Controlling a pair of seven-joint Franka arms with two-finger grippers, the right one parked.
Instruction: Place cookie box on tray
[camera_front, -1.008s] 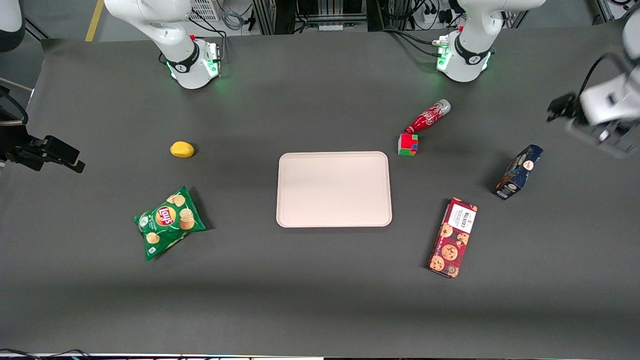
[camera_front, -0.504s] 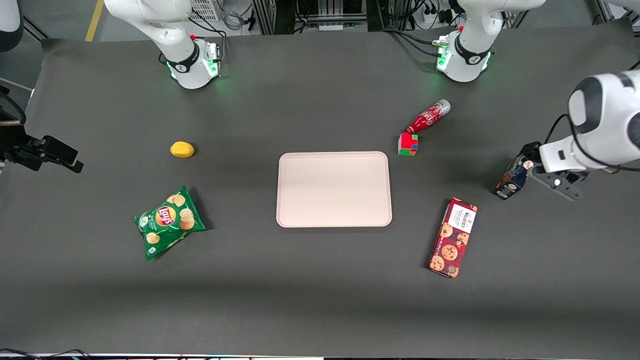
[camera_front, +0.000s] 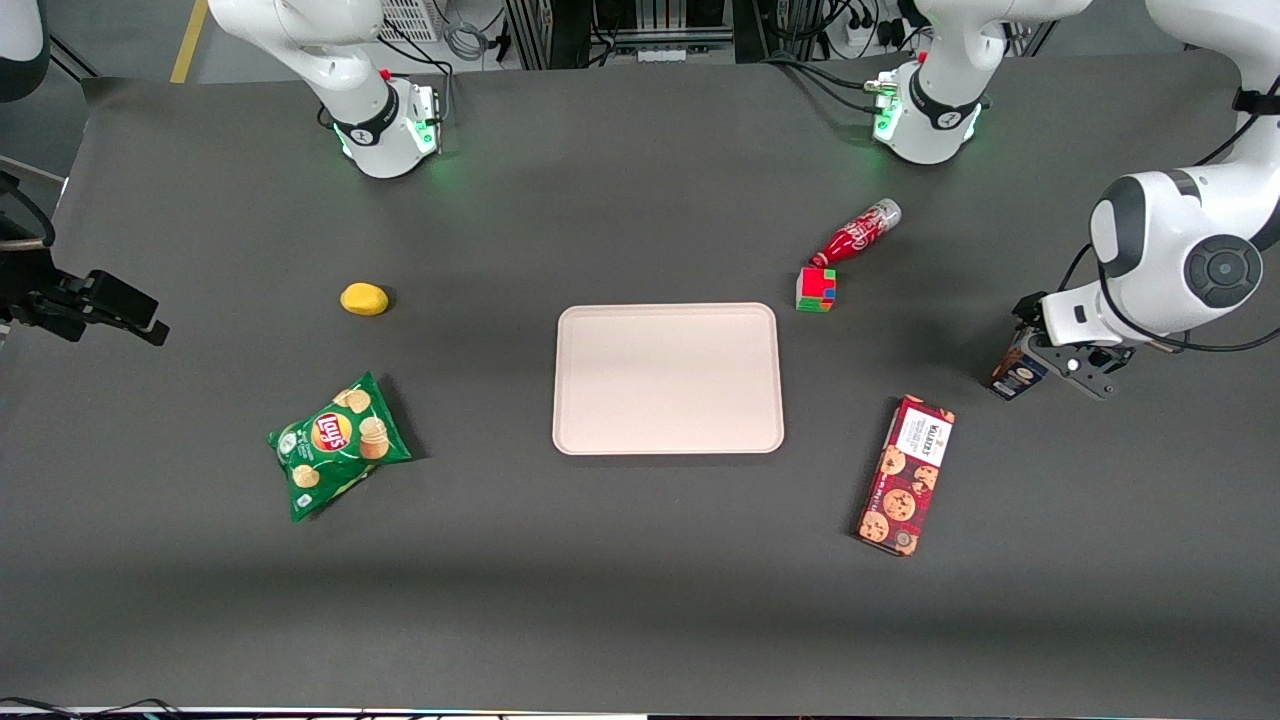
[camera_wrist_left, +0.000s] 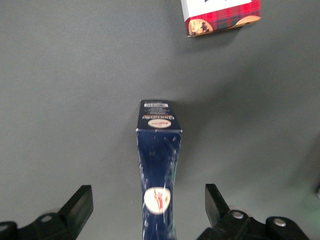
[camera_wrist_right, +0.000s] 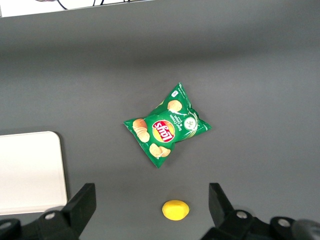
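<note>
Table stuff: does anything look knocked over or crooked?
The red bottle lies on its side by the coloured cube. The cookie box sits askew between the open gripper's fingers; the tray is bare.

red cookie box (camera_front: 905, 475): laid flat on the dark table mat (camera_front: 640, 600), toward the working arm's end; one end also seen in the left wrist view (camera_wrist_left: 222, 16).
red bottle (camera_front: 856, 233): laid on its side.
colour cube (camera_front: 815, 289): set just beside the bottle's cap end, nearer the front camera.
green chip bag (camera_front: 335, 445): laid flat toward the parked arm's end.
yellow fruit (camera_front: 364, 299): found farther from the front camera than the chip bag.
</note>
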